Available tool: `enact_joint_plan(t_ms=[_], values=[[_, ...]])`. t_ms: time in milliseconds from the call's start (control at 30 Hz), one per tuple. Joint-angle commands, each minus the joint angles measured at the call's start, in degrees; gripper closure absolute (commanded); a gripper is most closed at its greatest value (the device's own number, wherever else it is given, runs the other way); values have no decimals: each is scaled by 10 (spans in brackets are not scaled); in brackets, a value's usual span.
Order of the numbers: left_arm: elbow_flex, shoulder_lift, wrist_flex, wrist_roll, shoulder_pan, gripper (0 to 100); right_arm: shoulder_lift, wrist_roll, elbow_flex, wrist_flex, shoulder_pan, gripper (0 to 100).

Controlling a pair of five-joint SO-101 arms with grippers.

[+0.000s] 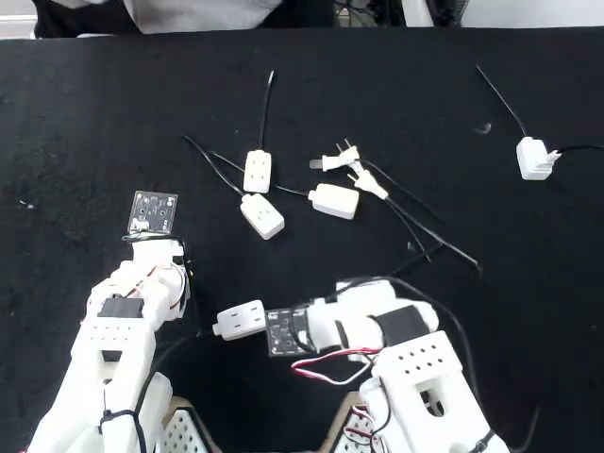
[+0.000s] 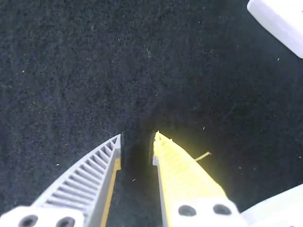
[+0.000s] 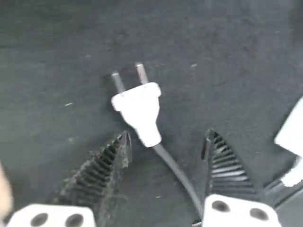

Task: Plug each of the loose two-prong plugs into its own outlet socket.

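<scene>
White two-prong plug (image 3: 139, 111) lies loose inside the spread right gripper (image 3: 166, 136), cable (image 3: 173, 168) visible between the fingers. Left gripper (image 2: 137, 136): narrowly parted, empty. Second plug (image 1: 330, 161), third plug (image 1: 370, 183): well away.

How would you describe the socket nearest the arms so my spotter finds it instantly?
On the black table, look to the near edge where the two white arms sit. In the gap between them lies one white socket. Unlike the three other sockets clustered mid-table, it lies alone, closest to the arms.

Overhead camera surveys the table (image 1: 94, 113); wrist cameras sit close.
</scene>
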Motion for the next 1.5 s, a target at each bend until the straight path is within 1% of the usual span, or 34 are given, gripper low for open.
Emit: enact_joint_plan(t_ms=[0, 67, 133, 200, 333, 467, 600, 733, 800, 867, 967, 1067, 1133, 1300, 1467], values=[[-4, -8, -6, 1, 5, 880, -7, 10, 24, -69, 31, 748], [-4, -8, -6, 1, 5, 880, -7, 11, 49, -89, 36, 748], [-4, -8, -6, 1, 5, 880, -7, 11, 58, -86, 36, 748], [-4, -8, -6, 1, 5, 880, -7, 11, 57, -73, 38, 748], [-4, -8, -6, 1, 5, 880, -7, 46, 54, -33, 39, 748], [-4, -8, -6, 1, 5, 880, -7, 47, 55, -34, 35, 750], [-4, -8, -6, 1, 5, 880, -7, 75, 59, -33, 35, 795], [-4, -8, -6, 1, 5, 880, -7, 69, 55, -30, 42, 785], [-4, -8, -6, 1, 5, 880, -7, 55, 45, -29, 51, 774], [-4, -8, -6, 1, 5, 880, -6, 54, 25, -4, 57, 774], [-4, -8, -6, 1, 5, 880, 20, 53, -30, 66, 58, 777], [-4, -8, -6, 1, 5, 880, 85, 52, -102, 118, 59, 777], [-4, -8, -6, 1, 5, 880, 138, 46, -140, 133, 59, 777], [-4, -8, -6, 1, 5, 880, 240, 35, -174, 88, 57, 776], [-4, -8, -6, 1, 5, 880, 284, 35, -158, 20, 57, 776]])
